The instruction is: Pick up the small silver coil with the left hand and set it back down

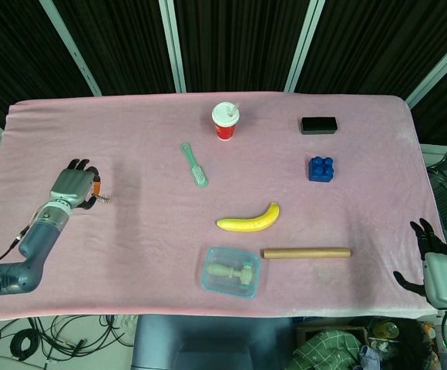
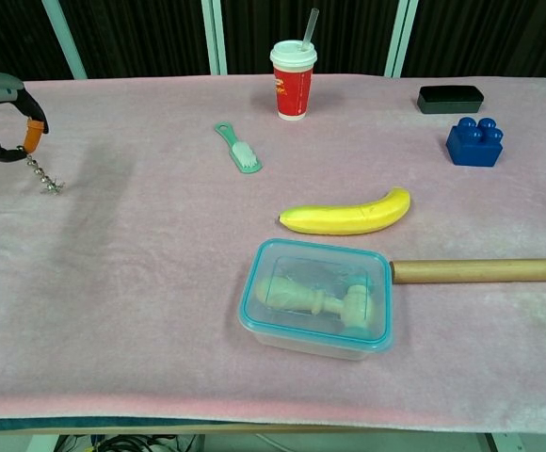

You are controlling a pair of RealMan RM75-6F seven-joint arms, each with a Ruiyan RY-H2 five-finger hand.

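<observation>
The small silver coil [image 2: 45, 177] hangs from the left hand [image 2: 2, 121] at the far left of the pink table cloth [image 2: 141, 282]. Its upper end joins an orange handle pinched between two dark fingers, and its lower end reaches down to the cloth or just above it — which of the two I cannot tell. In the head view the coil [image 1: 103, 198] shows as a thin glint just beside the hand [image 1: 72, 187], on the side toward the green brush [image 1: 194, 165].

Measured from that brush, the red paper cup [image 2: 293, 79] with its straw stands beyond it toward the back edge. The banana [image 2: 348, 214] lies nearer the front, and the clear container with a teal rim [image 2: 317, 298] sits just in front of the banana, with a pale dumbbell-shaped object [image 2: 318, 301] inside. A wooden rod [image 2: 480, 270] lies with one end touching the container's side or just beside it, pointing away from the brush. The blue building block [image 2: 473, 141] and the black box [image 2: 451, 98] are well apart from the brush, across the cloth.

The right hand [image 1: 439, 266] is at the table's near corner farthest from the brush — released, dark fingers spread, holding nothing.
</observation>
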